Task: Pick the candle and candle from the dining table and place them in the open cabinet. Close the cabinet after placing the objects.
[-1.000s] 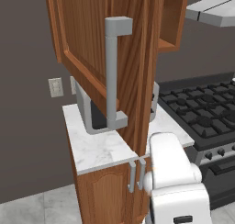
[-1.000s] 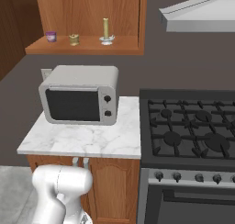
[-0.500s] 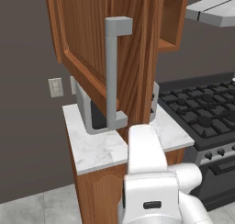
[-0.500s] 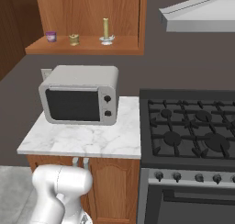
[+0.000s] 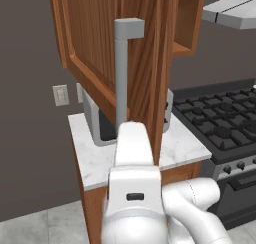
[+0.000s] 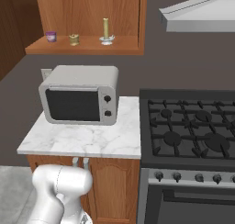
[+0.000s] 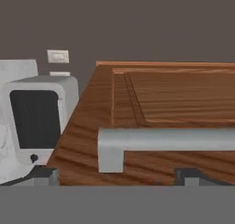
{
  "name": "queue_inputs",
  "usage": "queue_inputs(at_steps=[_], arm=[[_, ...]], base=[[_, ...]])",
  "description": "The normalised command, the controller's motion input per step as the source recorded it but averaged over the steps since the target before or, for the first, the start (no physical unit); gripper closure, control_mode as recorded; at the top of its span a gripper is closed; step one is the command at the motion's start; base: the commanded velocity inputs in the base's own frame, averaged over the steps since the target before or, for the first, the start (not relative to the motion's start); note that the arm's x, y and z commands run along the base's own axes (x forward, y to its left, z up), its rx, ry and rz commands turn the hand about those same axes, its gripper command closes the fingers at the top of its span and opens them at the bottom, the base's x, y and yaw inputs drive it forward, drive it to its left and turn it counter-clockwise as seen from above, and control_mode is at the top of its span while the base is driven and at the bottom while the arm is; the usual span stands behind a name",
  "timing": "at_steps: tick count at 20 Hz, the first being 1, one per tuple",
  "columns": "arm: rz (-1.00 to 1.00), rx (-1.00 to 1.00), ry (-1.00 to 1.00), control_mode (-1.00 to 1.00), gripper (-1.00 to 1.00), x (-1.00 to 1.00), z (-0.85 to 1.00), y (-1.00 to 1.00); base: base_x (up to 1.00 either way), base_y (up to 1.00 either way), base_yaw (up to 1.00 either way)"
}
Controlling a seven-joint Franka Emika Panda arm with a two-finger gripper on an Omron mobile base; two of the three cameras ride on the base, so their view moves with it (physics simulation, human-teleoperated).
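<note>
Both candles stand on the shelf of the open cabinet (image 6: pixel 87 16): the slim candle (image 6: pixel 106 31) upright on its silver dish, the stubby candle (image 6: pixel 74 39) to its left. The cabinet door (image 5: pixel 95 48) swings out toward me, its long grey bar handle (image 5: pixel 121 73) running down the panel. In the hand view my gripper (image 7: pixel 118 176) is open, its fingertips (image 7: pixel 46 175) wide apart just below the handle (image 7: pixel 170 142) and the door panel (image 7: pixel 183 94), holding nothing. The dining table is out of view.
A small purple jar (image 6: pixel 51 36) sits left of the stubby candle. Below the cabinet a grey microwave (image 6: pixel 80 100) stands on a small marble counter (image 6: pixel 82 142). A black gas stove (image 6: pixel 188 131) and a range hood (image 6: pixel 197 16) are to the right.
My arm has swung from the lower right of the left base view to its middle, in front of the door handle. The candles and the door have not moved.
</note>
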Motion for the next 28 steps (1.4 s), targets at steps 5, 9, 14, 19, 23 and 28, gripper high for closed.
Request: queue_inputs(at_steps=[5, 9, 14, 19, 23, 28], arm=[[0.00, 0.05, 0.00, -1.00, -1.00, 0.43, -0.13, 0.17], [0.00, 0.04, 0.00, -1.00, -1.00, 0.31, -0.06, 0.14], [0.00, 0.04, 0.00, -1.00, -1.00, 0.03, 0.00, -0.02], [0.00, 0.07, 0.00, -1.00, -1.00, 0.00, 0.00, -0.20], [0.00, 0.08, 0.00, -1.00, -1.00, 0.00, 0.02, -0.31], [0.00, 0.09, 0.00, -1.00, -1.00, 0.01, 0.08, -0.33]], base=[[0.00, 0.00, 0.00], [0.00, 0.00, 0.00], [0.00, 0.00, 0.00], [0.00, 0.00, 0.00], [0.00, 0.00, 0.00], [0.00, 0.00, 0.00]])
